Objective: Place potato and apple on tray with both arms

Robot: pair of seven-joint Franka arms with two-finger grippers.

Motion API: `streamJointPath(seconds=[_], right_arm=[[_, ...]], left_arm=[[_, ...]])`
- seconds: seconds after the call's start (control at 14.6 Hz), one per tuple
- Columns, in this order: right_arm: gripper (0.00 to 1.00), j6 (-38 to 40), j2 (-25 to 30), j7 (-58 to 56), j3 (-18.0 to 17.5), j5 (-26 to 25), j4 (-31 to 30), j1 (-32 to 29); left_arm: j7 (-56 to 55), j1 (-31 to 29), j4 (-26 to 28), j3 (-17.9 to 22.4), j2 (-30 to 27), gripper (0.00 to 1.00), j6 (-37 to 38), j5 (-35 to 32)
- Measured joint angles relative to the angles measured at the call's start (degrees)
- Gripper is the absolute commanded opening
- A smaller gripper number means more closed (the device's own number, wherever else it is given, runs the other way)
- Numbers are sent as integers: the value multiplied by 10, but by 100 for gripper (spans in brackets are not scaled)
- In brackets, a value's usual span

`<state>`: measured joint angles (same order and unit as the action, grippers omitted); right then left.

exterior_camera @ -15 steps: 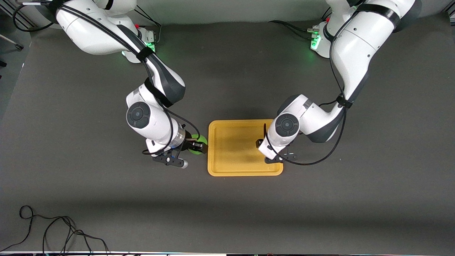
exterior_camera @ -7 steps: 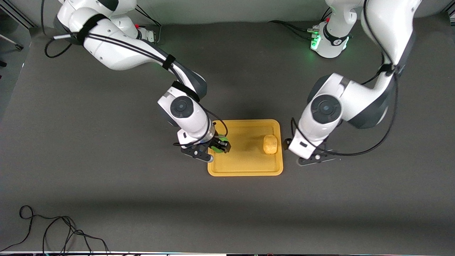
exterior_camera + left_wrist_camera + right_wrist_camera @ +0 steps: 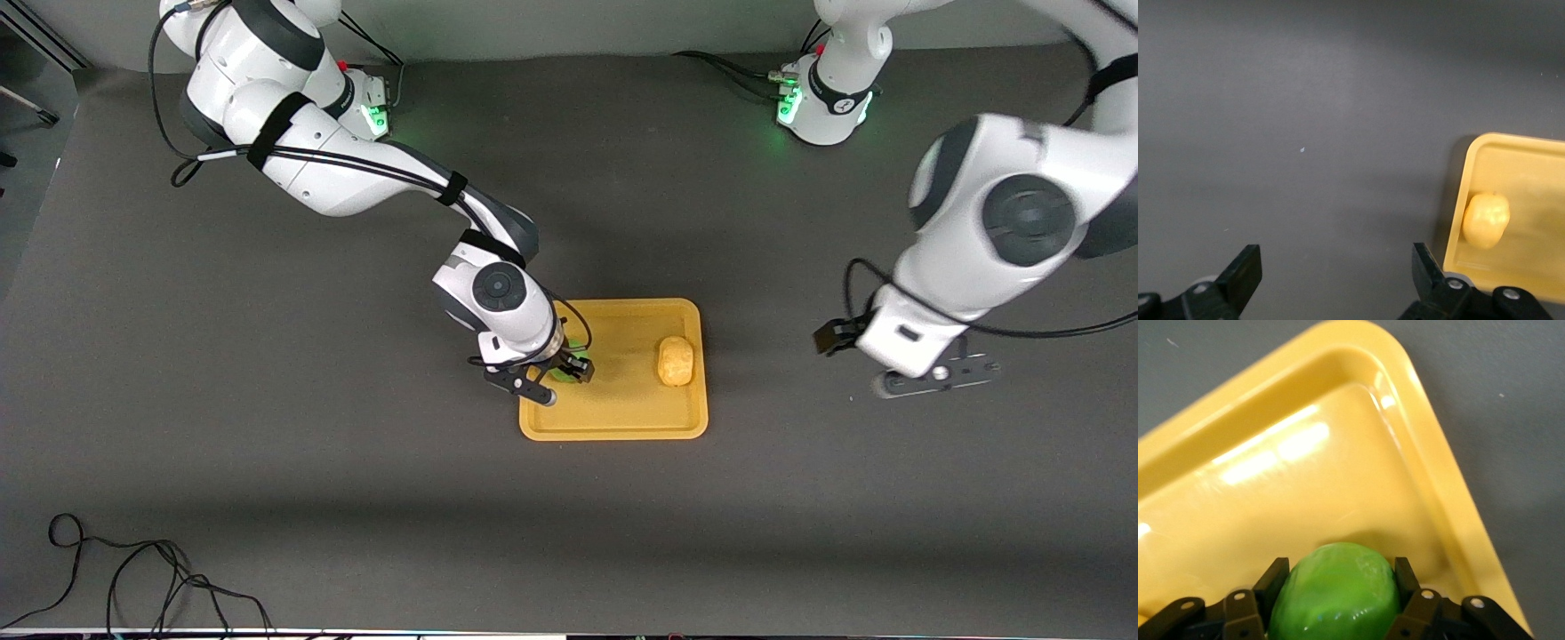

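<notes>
The yellow-orange tray (image 3: 622, 411) lies mid-table. The yellow-tan potato (image 3: 676, 361) lies free on it, at the left arm's end, and also shows in the left wrist view (image 3: 1486, 220) on the tray (image 3: 1538, 167). My right gripper (image 3: 569, 368) is shut on the green apple (image 3: 561, 374) low over the tray's right-arm end; I cannot tell if the apple touches the floor. In the right wrist view the apple (image 3: 1335, 595) sits between the fingers (image 3: 1273, 577) over the tray (image 3: 1271, 487). My left gripper (image 3: 834, 338) is open and empty, raised over bare table off the tray's left-arm end (image 3: 1338, 267).
The dark grey table mat (image 3: 267, 462) surrounds the tray. A loose black cable (image 3: 133, 578) lies at the corner of the table nearest the front camera, at the right arm's end. The arm bases with green lights stand along the table's robot edge.
The right gripper carried the apple from the table beside the tray to over the tray. The left gripper let go of the potato on the tray and drew away, up and outward.
</notes>
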<state>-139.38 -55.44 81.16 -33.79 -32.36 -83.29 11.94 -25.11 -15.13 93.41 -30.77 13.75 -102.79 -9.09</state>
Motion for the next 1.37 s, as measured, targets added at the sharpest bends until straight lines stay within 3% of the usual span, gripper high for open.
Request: streamJointPath(seconds=[0.27,0.34,0.41,0.48,0.82,1.1,1.24,1.37], right_arm=[[30,-32,-13,15,-2,-1,11,1],[47,-38,-17,21,-3,-1,12,3],[84,-40,-21,24,-3,-1,13,6],[100,-42,-24,27,-3,-2,14,9],[100,-26,-19,29,-21,-6,32,0],[100,88,70,-46,-63,2,19,-54],[100,177,147,-133,-65,74,12,-73],[100,270,223,-247,-17,174,12,-76]], left_arm=[[122,-87,9,2,-73,100,33,74],[132,-97,12,3,-88,100,33,82],[134,-100,16,3,-97,100,33,84],[134,-100,19,2,-103,100,33,86],[134,-99,29,-1,-106,100,32,87],[134,-98,27,-3,-110,100,34,86],[139,-98,27,-2,-116,100,44,86],[146,-98,27,-1,-119,100,49,86]])
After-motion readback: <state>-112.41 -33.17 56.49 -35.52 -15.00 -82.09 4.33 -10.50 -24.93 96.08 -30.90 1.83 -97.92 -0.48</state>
